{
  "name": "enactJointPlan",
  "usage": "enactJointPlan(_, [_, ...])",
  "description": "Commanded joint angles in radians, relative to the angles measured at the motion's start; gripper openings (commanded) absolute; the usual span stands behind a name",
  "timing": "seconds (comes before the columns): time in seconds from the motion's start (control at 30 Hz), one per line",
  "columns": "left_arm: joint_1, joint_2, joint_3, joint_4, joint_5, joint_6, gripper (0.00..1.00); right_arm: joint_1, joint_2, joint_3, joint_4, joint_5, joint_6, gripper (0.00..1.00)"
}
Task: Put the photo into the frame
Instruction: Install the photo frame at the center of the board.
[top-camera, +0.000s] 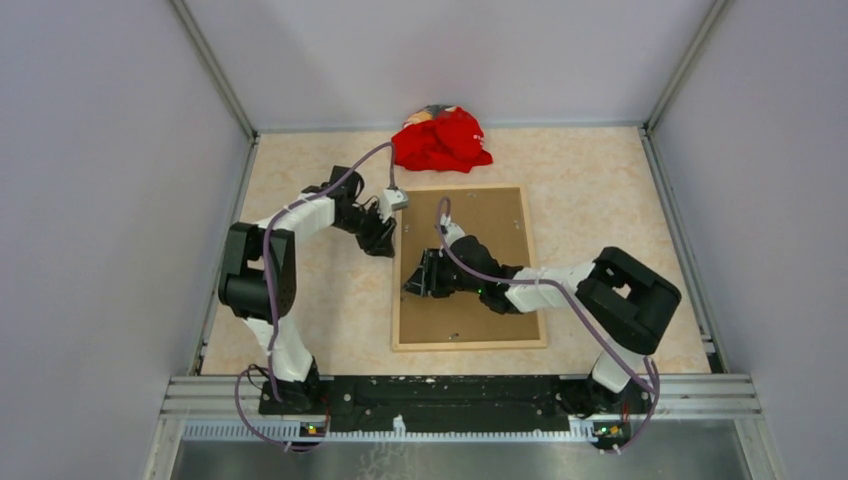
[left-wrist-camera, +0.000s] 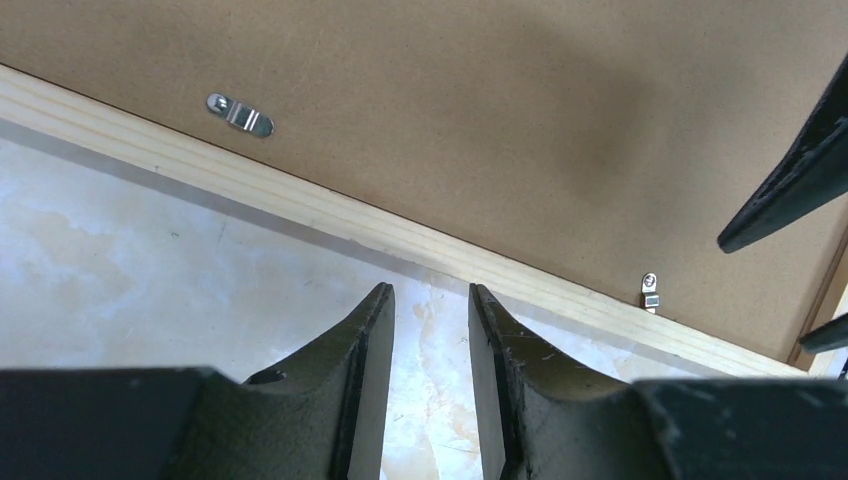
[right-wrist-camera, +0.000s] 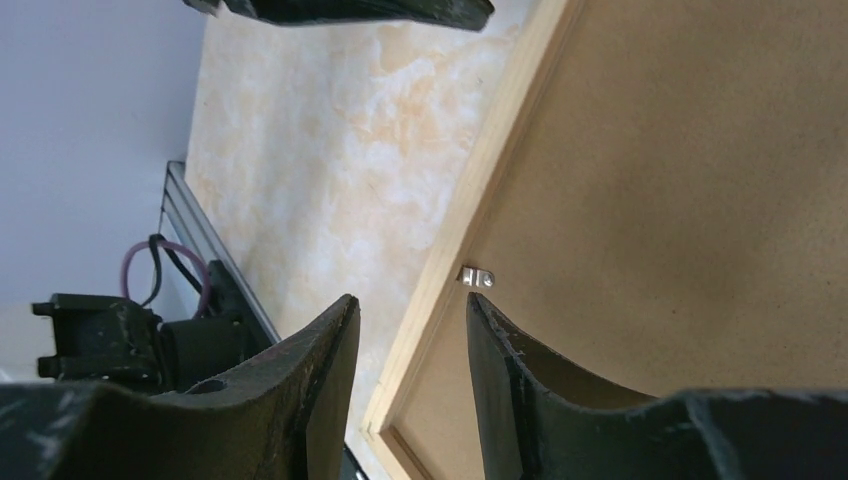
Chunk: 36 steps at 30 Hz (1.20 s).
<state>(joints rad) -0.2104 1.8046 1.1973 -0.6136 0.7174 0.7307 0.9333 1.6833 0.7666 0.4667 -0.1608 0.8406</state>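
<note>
The light-wood frame (top-camera: 470, 343) lies flat on the table, back up, with the brown backing board (top-camera: 490, 215) set in it. The photo is not in view. My left gripper (top-camera: 385, 245) is open and empty, low over the table just outside the frame's left rail (left-wrist-camera: 300, 205). My right gripper (top-camera: 410, 285) is open and empty, its jaws straddling the same left rail (right-wrist-camera: 480, 190) near a metal clip (right-wrist-camera: 477, 276). In the left wrist view my left gripper (left-wrist-camera: 430, 295) points at the rail. In the right wrist view my right gripper (right-wrist-camera: 410, 305) has nothing between its fingers.
A crumpled red cloth (top-camera: 440, 140) lies at the back of the table beyond the frame. Small metal clips (left-wrist-camera: 240, 115) sit along the board's edge. White walls enclose the table on three sides. The left arm's base (right-wrist-camera: 120, 340) is at the near edge.
</note>
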Motion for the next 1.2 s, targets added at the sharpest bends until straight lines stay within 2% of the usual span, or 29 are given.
enactJointPlan(0.0, [0.002, 0.015, 0.020, 0.002, 0.033, -0.005, 0.40, 0.035, 0.050, 0.022, 0.040, -0.011, -0.002, 0.44])
enactJointPlan(0.3, [0.000, 0.037, -0.005, 0.022, 0.038, -0.009, 0.40, 0.071, 0.144, 0.031, 0.087, 0.005, 0.031, 0.43])
enactJointPlan(0.9, [-0.001, 0.026, -0.025, 0.023, 0.022, 0.005, 0.39, 0.073, 0.192, 0.077, 0.076, 0.057, 0.024, 0.41])
enactJointPlan(1.17, [-0.001, 0.019, -0.027, 0.020, 0.022, 0.010, 0.39, 0.074, 0.204, 0.077, 0.099, 0.026, 0.036, 0.40])
